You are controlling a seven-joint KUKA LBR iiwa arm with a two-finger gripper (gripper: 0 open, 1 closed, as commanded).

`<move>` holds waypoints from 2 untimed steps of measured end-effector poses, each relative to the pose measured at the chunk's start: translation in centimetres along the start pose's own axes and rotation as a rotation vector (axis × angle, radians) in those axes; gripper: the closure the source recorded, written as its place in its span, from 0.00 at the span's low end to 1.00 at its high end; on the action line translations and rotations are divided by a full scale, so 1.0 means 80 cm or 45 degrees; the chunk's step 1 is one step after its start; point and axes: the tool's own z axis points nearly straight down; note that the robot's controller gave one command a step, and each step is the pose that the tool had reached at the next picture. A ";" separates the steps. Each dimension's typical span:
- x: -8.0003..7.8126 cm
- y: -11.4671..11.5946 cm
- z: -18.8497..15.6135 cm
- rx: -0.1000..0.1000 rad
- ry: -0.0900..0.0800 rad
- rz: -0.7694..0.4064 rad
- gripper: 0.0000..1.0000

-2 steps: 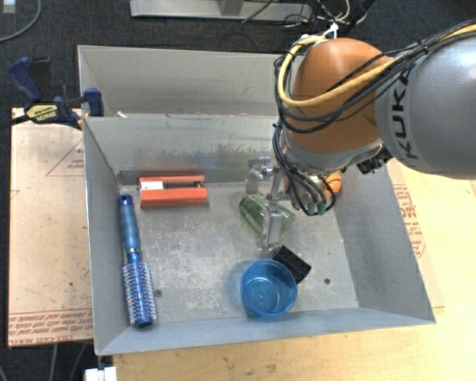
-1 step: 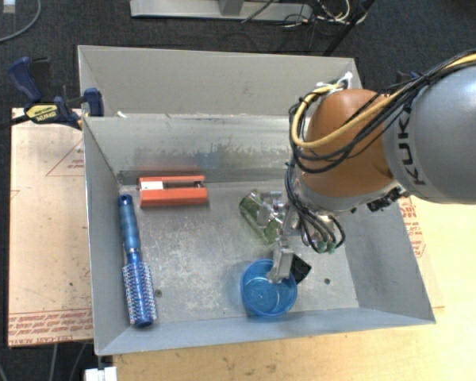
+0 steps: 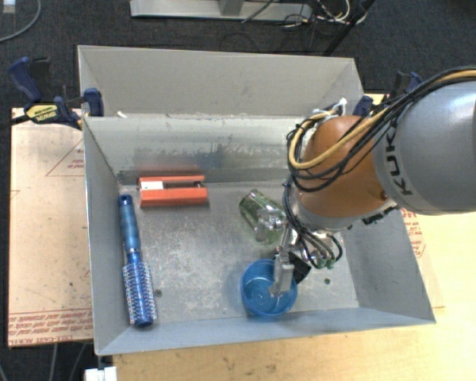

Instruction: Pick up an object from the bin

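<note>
Scuffed matt metal bin [image 3: 190,236], glossy blue plastic cup [image 3: 259,292]

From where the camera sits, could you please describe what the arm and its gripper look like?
The arm is a thick, rounded, smooth grey link with black lettering down its side. At the wrist sits a bulbous orange-brown cover, with cream and black cables looped around it. Below, the gripper is slim, silvery metal with thin dark wires beside it.
</note>
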 end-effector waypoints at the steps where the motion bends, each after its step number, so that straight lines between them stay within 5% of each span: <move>1: -0.001 -0.021 0.070 -0.004 -0.002 -0.164 1.00; 2: -0.001 -0.021 0.070 -0.004 -0.002 -0.164 1.00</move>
